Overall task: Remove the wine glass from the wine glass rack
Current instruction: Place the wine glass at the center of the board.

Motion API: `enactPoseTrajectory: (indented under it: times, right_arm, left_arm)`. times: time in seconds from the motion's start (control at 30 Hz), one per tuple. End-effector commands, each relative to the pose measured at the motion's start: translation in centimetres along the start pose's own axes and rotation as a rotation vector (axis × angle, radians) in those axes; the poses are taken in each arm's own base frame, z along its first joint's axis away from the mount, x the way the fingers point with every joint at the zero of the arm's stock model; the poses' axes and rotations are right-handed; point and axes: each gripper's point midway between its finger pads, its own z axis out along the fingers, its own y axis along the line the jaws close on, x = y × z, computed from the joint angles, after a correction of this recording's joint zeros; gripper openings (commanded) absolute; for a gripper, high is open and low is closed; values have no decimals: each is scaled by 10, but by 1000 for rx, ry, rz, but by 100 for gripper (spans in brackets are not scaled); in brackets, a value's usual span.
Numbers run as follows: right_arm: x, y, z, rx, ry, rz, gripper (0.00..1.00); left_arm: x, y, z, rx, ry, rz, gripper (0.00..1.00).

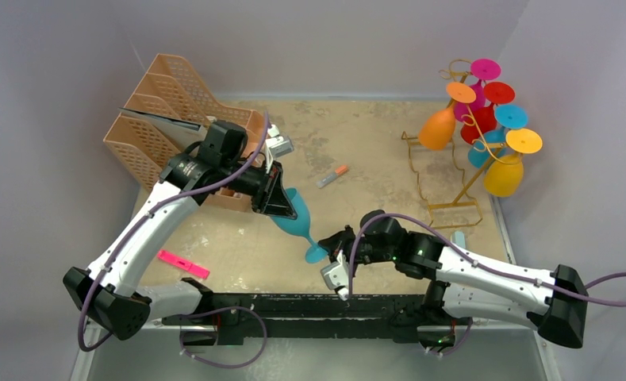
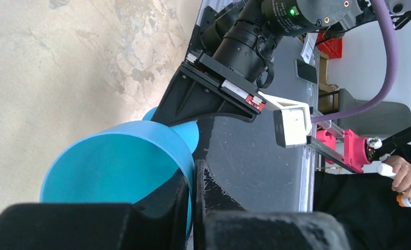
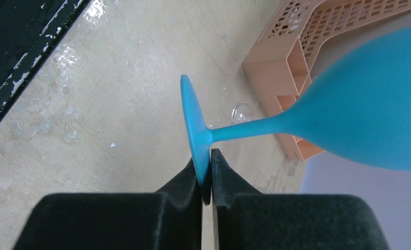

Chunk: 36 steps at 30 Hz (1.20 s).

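The blue wine glass (image 1: pixel 295 216) is off the wine glass rack (image 1: pixel 446 187) and is held in the air at the centre of the top view, tilted on its side between the 2 arms. Its bowl points to the upper left and its foot to the lower right.

The left hand (image 1: pixel 284 209) is clamped narrow on the bowl's rim. In the left wrist view, 1 finger is inside the bowl and the other outside, with the blue wall pinched between them. The right hand (image 1: pixel 330 248) is closed on the foot of the glass. In the right wrist view its 2 black fingers grip the thin disc edge-on, and the stem runs off to the right. The glass does not touch the table (image 1: pixel 373 135).

The rack stands well apart at the upper right of the top view, its gold post leaning over its wire base. 5 coloured glasses hang on it, among them an orange glass (image 1: pixel 438 128) and a yellow glass (image 1: pixel 505 176).

A peach file organiser (image 1: pixel 157 103) fills the upper left, behind the left arm. A pink marker (image 1: pixel 184 263) lies at the lower left of the table. An orange-tipped marker (image 1: pixel 332 176) lies near the middle, above the glass.
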Motion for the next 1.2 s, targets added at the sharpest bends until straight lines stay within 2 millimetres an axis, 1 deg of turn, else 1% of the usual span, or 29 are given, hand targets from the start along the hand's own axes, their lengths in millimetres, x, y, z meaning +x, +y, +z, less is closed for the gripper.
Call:
enactPoseTrajectory:
  times: [0.0, 0.1, 0.2, 0.33, 0.43, 0.53, 0.63, 0.77, 0.87, 0.97, 1.07, 1.13, 1.17]
  right_arm:
    - [-5, -25, -5, 70, 1, -9, 14]
    - [-6, -23, -7, 73, -2, -19, 31]
    - [-8, -23, -9, 78, -13, -16, 40]
    - [-11, -19, -13, 62, -22, -1, 47]
    - [-10, -12, -15, 31, -14, 17, 50]
    - [-4, -1, -19, -14, 22, 36, 53]
    - [-3, 0, -25, -17, 37, 51, 54]
    - [-11, -9, -31, 31, 16, 111, 55]
    - [-22, -18, -39, 68, -16, 175, 56]
    - [-30, -26, -48, 107, -39, 248, 56]
    - [-38, -31, -55, 135, -65, 293, 57]
    - [-41, -40, -60, 189, -81, 350, 58]
    - [-42, -49, -62, 235, -87, 412, 59]
  left_arm:
    - [-2, -20, -6, 44, -7, 61, 0]
    - [-1, -20, -8, 29, -9, 68, 0]
    - [-2, -18, -9, 8, -13, 78, 0]
    - [-3, -7, -11, -69, -10, 75, 0]
    - [-6, 3, -15, -148, -20, 74, 0]
    - [-9, 14, -21, -239, -26, 67, 0]
    - [-5, 32, -29, -361, -12, 45, 0]
    - [15, 71, -35, -542, 30, -26, 0]
    - [28, 93, -30, -599, 48, -74, 0]
    - [33, 111, -26, -651, 39, -91, 0]
    - [34, 127, -29, -726, 31, -86, 0]
    - [32, 136, -32, -775, 14, -78, 0]
    - [31, 140, -32, -785, -3, -67, 0]
